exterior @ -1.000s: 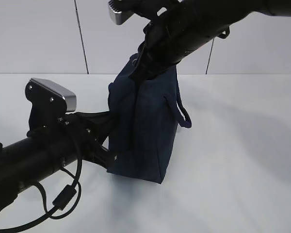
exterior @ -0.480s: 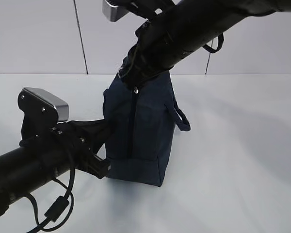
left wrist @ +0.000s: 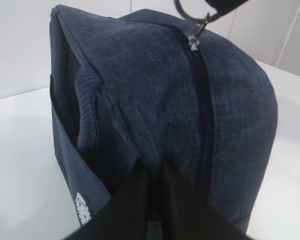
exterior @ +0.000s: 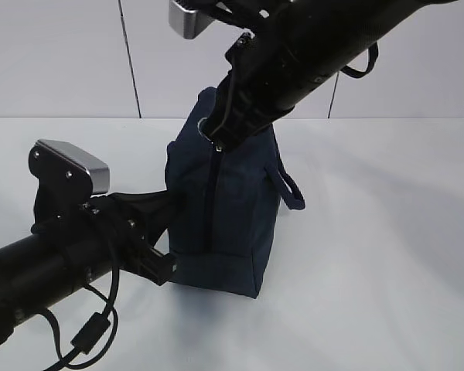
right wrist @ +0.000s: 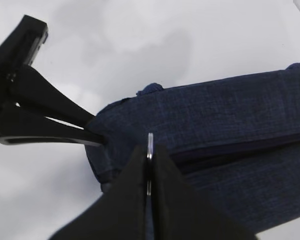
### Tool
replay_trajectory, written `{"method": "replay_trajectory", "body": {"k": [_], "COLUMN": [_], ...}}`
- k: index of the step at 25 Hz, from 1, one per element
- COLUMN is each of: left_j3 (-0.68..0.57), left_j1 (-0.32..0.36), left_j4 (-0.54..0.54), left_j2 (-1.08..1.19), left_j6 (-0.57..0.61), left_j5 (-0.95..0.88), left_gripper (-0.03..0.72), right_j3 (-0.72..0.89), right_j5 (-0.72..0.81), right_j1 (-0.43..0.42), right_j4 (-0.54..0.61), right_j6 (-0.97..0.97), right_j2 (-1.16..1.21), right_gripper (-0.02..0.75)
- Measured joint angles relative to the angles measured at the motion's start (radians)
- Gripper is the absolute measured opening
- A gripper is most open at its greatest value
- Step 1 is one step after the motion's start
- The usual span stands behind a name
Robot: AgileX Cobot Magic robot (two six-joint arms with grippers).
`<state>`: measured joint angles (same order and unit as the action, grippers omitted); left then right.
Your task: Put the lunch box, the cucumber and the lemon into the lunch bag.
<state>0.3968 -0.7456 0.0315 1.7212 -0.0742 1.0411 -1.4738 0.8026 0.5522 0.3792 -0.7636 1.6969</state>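
Between the two tools: one lunch bag (exterior: pixel 228 209), dark navy fabric, standing upright on a white worktop (exterior: pixel 387 232). Zipper runs down the near end panel; its silver ring pull (left wrist: pixel 192 15) sits at the top of that end. One loop handle (exterior: pixel 288 185) hangs on the bag's far side from the left tool.

Left tool (left wrist: pixel 152 172): jaws pressed together on a fold of the bag's end fabric, about halfway up; its fingertips are dark and blurred at the lower centre of the left wrist view. Right tool (right wrist: pixel 150 160): jaws pressed together on the thin metal ring pull, directly above the bag; in the exterior view its tips are masked by its own arm.

Bag interior: not visible, so contents cannot be told. Small white emblem (left wrist: pixel 82 209) low on the side panel, too blurred to read.

Room: plain pale wall panels (exterior: pixel 62 62) with dark vertical seams behind the worktop.
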Motion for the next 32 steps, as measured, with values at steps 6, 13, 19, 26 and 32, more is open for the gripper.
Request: {"method": "replay_trajectory", "body": {"k": [6,13,19,26,32], "left_j3": [0.000,0.000,0.000,0.000,0.000], "left_j1": [0.000,0.000,0.000,0.000,0.000], "left_j4": [0.000,-0.006,-0.007,-0.023,-0.026], "left_j2": [0.000,0.000,0.000,0.000,0.000], "left_j6": [-0.002,-0.004,-0.004,-0.004,-0.004], "left_j5": [0.000,0.000,0.000,0.000,-0.009], "left_gripper": [0.010,0.010,0.010,0.010,0.010], "right_j3": [0.000,0.000,0.000,0.000,0.000], "right_j5": [-0.002,-0.044,-0.081,-0.092,-0.142], "right_j1": [0.000,0.000,0.000,0.000,0.000], "right_j4": [-0.090,-0.127,-0.145,-0.174,-0.176], "right_j6": [-0.002,-0.002,-0.002,-0.002,-0.002], "right_j2": [0.000,0.000,0.000,0.008,0.014], "right_gripper": [0.020,0.020,0.020,0.020,0.020]}}
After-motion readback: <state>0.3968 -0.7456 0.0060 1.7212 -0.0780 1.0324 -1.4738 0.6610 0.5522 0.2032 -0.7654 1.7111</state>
